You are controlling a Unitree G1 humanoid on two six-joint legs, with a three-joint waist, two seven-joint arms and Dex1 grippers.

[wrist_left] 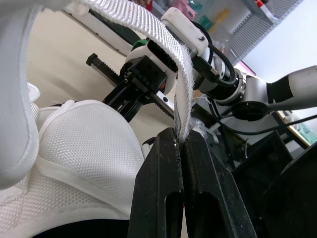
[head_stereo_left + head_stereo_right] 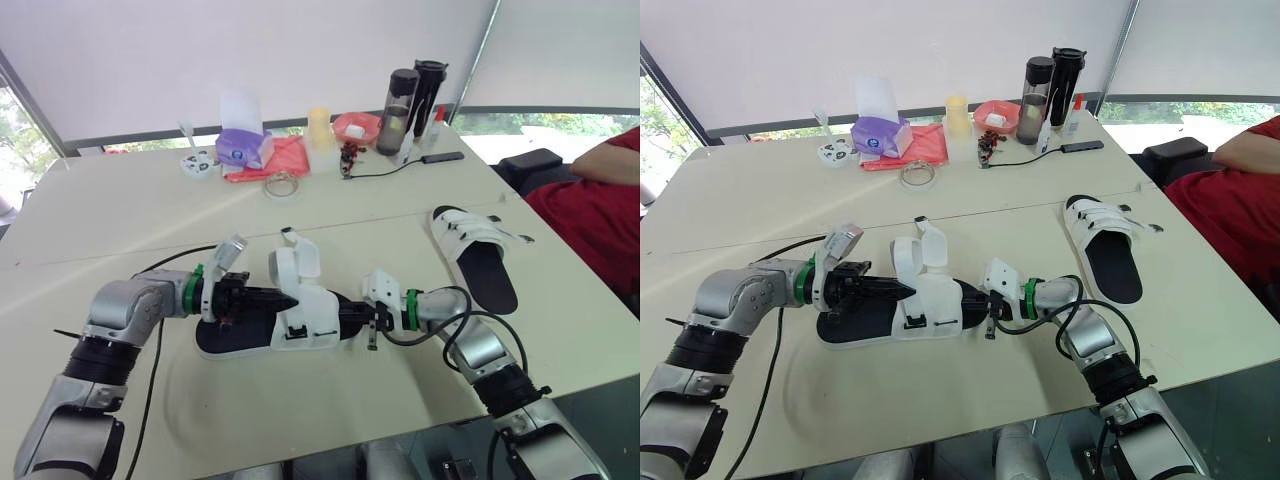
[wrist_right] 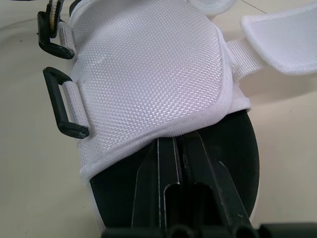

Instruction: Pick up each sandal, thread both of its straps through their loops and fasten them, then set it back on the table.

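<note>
pressed tight together, the jaws of the left gripper (image 1: pixel 179 136) pinch the white webbing strap (image 1: pixel 183 84) near its free end, and the strap rises out of them in a curve. the jaws of the right gripper (image 3: pixel 179 141) are also closed, with their tips tucked under the hem of the white mesh upper (image 3: pixel 148 74), over the black sole (image 3: pixel 237 158); i cannot tell if any fabric is between them.

the near sandal (image 2: pixel 310 315) lies on the table (image 2: pixel 300 420) in the lower middle of the head view, between the two grippers, the left one at its one end and the right one at the other.

i judge this sandal to be light. the sole looks stiff enough to be held by its edge, but the upper and the webbing are soft and floppy, so a strap will bend and twist when pushed. it is better to take the strap close to its tip, so a short stiff piece goes into the loop, while the other gripper holds the sole steady.

counted: two sandals, the second sandal (image 2: pixel 480 255) at the right middle of the frame, its straps lying across it; two straps standing open on the near sandal; two black loops (image 3: pixel 64 111) at its side.
</note>
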